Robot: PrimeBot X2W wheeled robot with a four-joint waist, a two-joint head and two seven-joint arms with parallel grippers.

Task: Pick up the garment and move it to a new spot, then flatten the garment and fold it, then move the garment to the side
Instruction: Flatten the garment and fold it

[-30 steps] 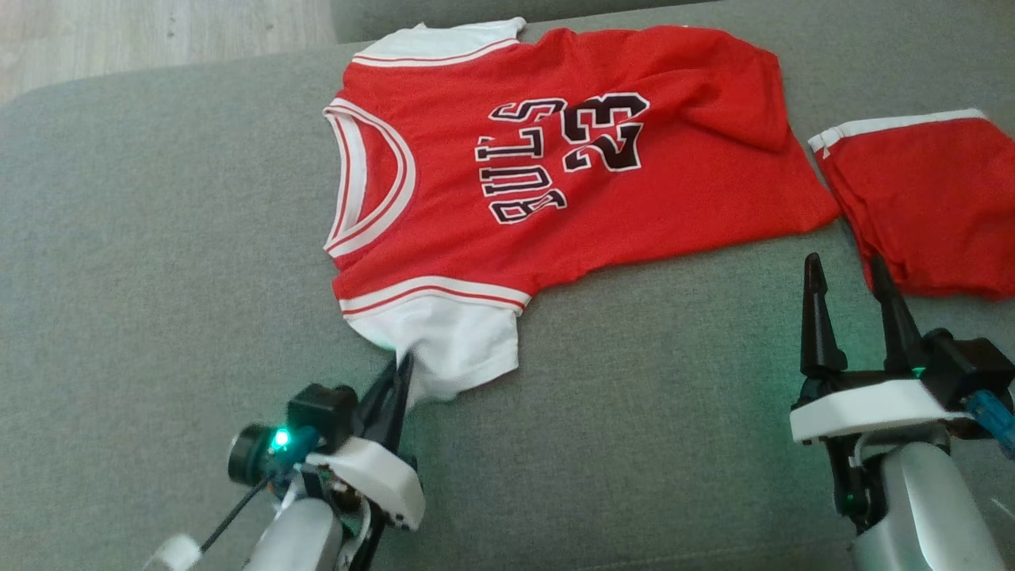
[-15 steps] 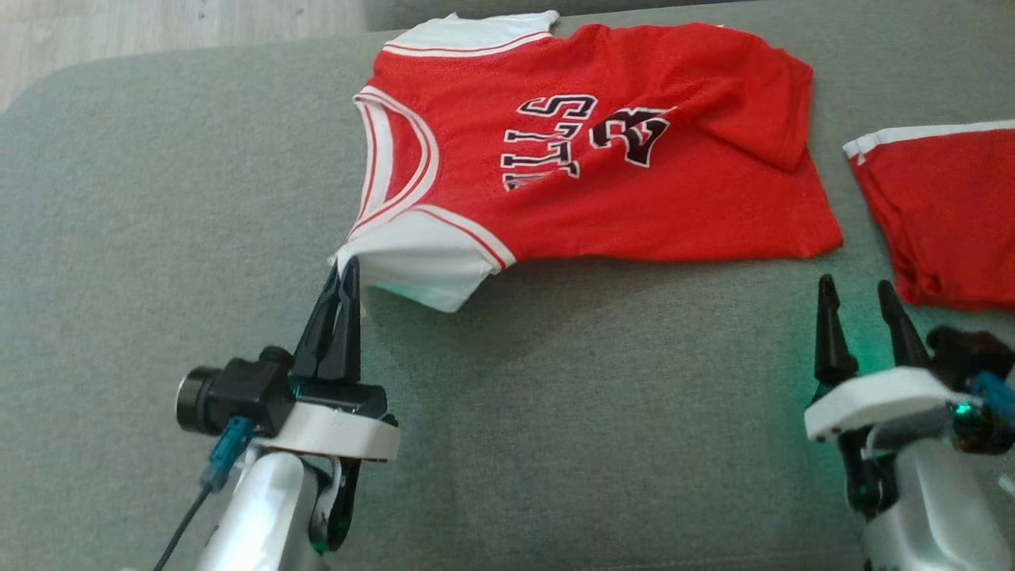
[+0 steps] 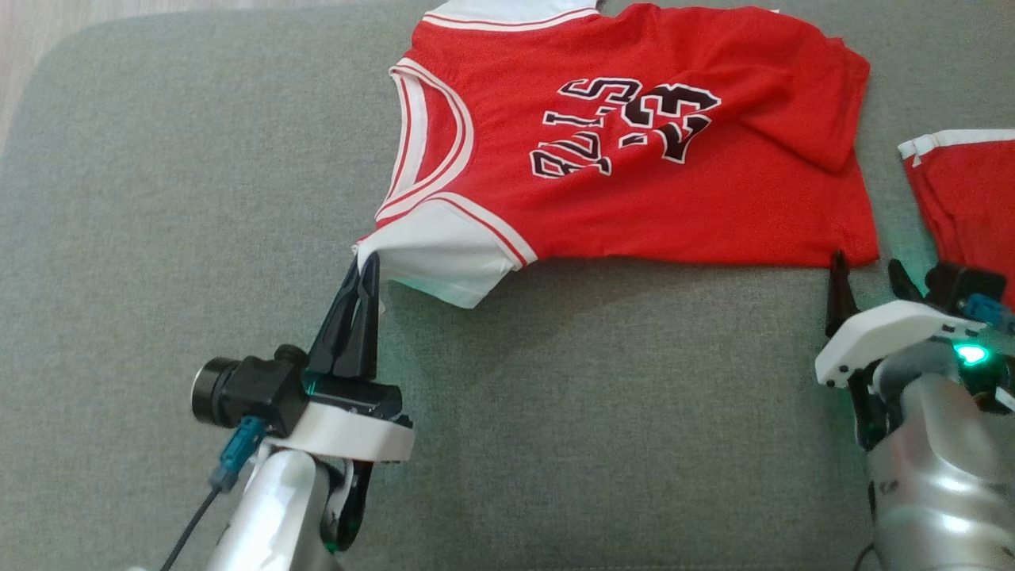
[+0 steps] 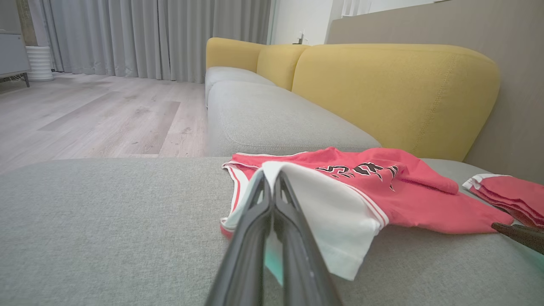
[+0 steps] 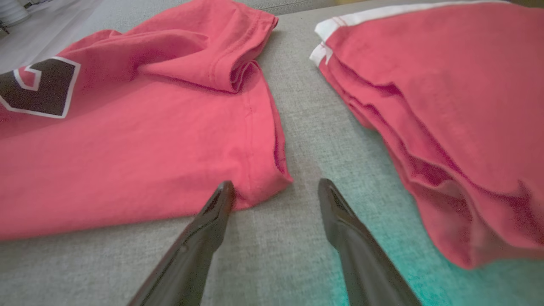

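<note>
The garment [image 3: 634,151] is a red jersey with white sleeves and dark lettering, spread on the grey sofa seat. My left gripper [image 3: 368,266] is shut on the tip of its near white sleeve [image 3: 444,258], lifting that corner off the cushion; the left wrist view shows the white cloth [image 4: 335,212] pinched between my fingers [image 4: 272,187]. My right gripper [image 3: 864,266] stands open at the jersey's near bottom hem corner [image 5: 267,178], one finger touching the hem edge, the corner between the jaws.
A second red piece with white trim [image 3: 963,190] lies folded at the right, close to my right gripper [image 5: 274,187]. The grey seat cushion [image 3: 158,238] stretches left and near. Yellow backrests [image 4: 395,89] rise behind; wooden floor [image 4: 85,114] lies beyond the sofa.
My left gripper has lifted the white sleeve up and over toward the jersey body, wrinkling the lettering. The right gripper moved forward to the hem corner. The head camera shifted too.
</note>
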